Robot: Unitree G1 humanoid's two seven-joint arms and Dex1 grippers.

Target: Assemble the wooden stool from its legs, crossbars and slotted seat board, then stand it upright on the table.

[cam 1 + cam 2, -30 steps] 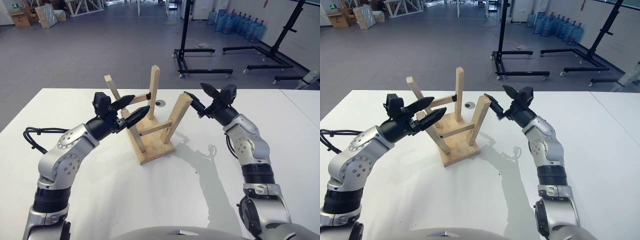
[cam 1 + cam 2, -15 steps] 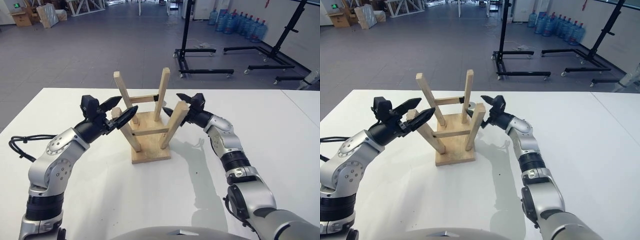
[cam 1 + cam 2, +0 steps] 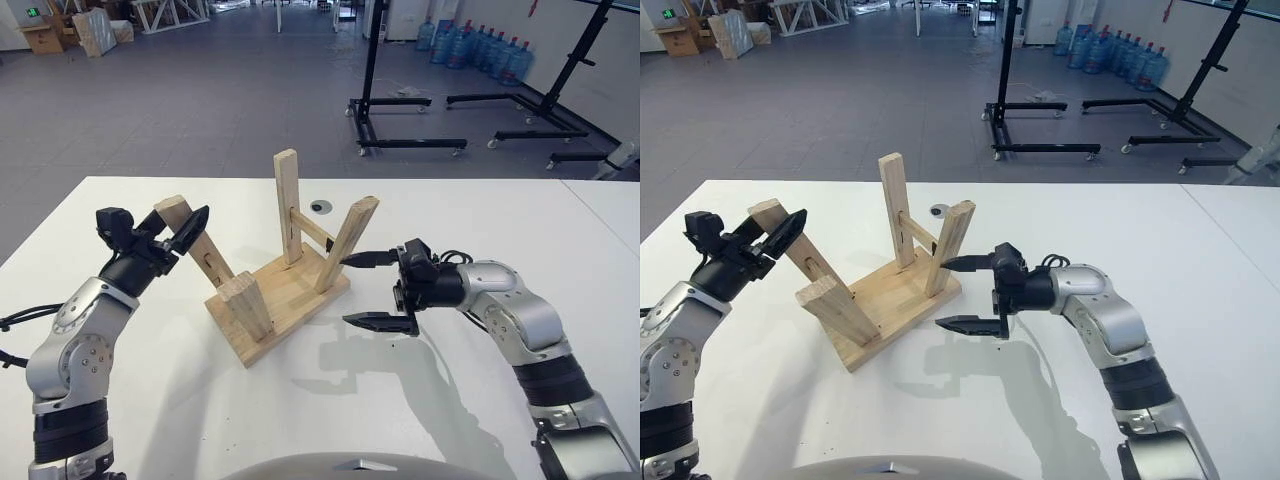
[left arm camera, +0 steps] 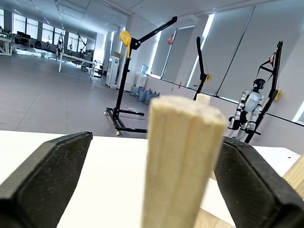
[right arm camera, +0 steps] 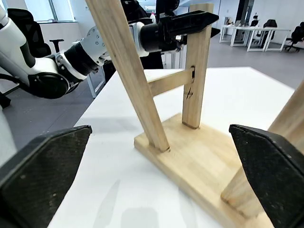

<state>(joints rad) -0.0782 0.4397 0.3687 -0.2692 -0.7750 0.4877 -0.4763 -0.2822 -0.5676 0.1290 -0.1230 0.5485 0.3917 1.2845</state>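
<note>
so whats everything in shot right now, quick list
wooden stool: 1, pale wood, upside down with legs up, mid-table between the grippers
table: 1, white, under the stool
cable hole: 1, dark, in the tabletop just beyond the stool
wheeled stands: 3, black, on the grey floor beyond the table
water bottles: several, blue, far right by the back wall
cardboard boxes: a few, brown, far left on the floor
left gripper: 1, black, open, fingers either side of the leftmost leg's tip
right gripper: 1, black, wide open, by the stool's right edge
</note>
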